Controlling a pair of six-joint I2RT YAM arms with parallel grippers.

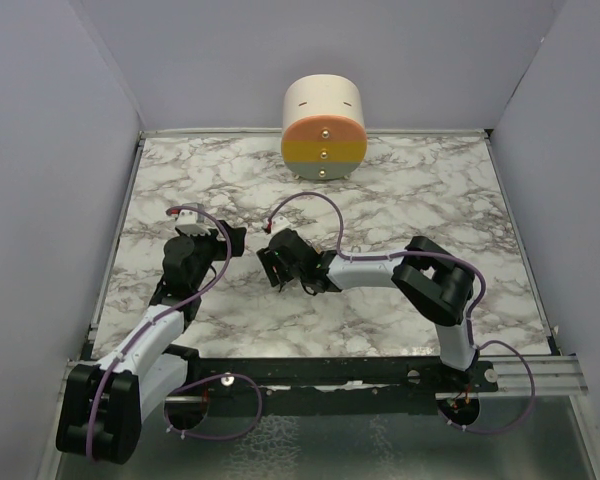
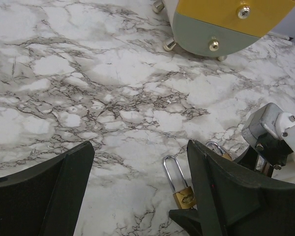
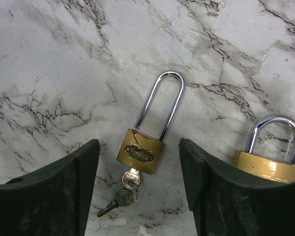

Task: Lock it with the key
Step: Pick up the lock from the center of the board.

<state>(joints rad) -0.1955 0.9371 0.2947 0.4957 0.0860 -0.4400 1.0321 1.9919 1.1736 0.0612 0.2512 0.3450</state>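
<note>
We saw the long-shackled brass padlock (image 3: pixel 143 153) lying flat on the marble tabletop (image 3: pixel 49 59). Its steel shackle (image 3: pixel 160 101) pointed away from the right wrist camera. A small key (image 3: pixel 130 180) sat in the keyway at its opposite end.

The right gripper (image 3: pixel 140 142) hung directly over this padlock. Its two black fingers (image 3: pixel 49 196) stood apart, one on each side of the brass body, and neither touched it.

Just beside the padlock, past the finger on the right of the right wrist view, lay a second, larger brass padlock (image 3: pixel 273 162), partly hidden by that finger.

The left gripper (image 2: pixel 140 145) hovered near the padlock, on the side away from the right arm. Its fingers were spread wide with mostly bare marble between them. In its view the padlock showed just inside one finger.

Well beyond the padlock, against the back wall, stood a round cream drawer unit (image 1: pixel 324 125) with orange, yellow and grey fronts.
</note>
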